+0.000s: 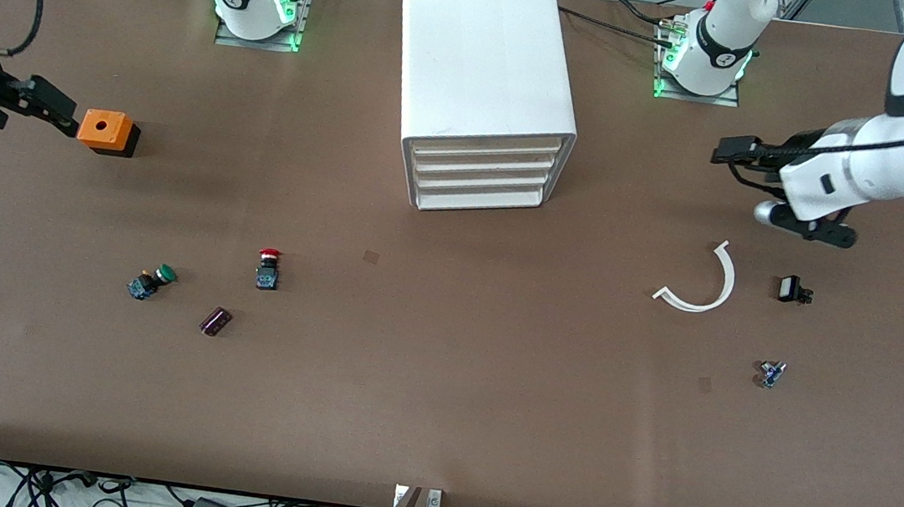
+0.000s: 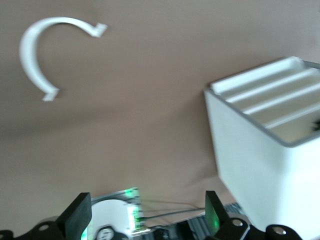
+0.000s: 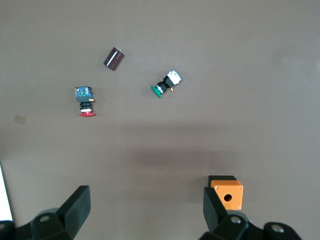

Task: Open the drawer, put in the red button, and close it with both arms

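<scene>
The red button (image 1: 268, 268) lies on the brown table, nearer to the front camera than the white drawer cabinet (image 1: 487, 81) and toward the right arm's end; it also shows in the right wrist view (image 3: 85, 101). The cabinet's stacked drawers (image 1: 481, 177) are all shut. My right gripper (image 1: 56, 107) is open and empty, up in the air beside the orange cube; the right wrist view shows it too (image 3: 145, 210). My left gripper (image 1: 731, 151) is open and empty above the table toward the left arm's end. In the left wrist view (image 2: 145, 217) the cabinet (image 2: 260, 170) shows to one side.
An orange cube with a hole (image 1: 106, 131) sits by the right gripper. A green-capped switch (image 1: 152, 282) and a dark purple cylinder (image 1: 215, 321) lie near the red button. A white curved piece (image 1: 705, 284), a small black part (image 1: 791, 289) and a small blue part (image 1: 771, 373) lie toward the left arm's end.
</scene>
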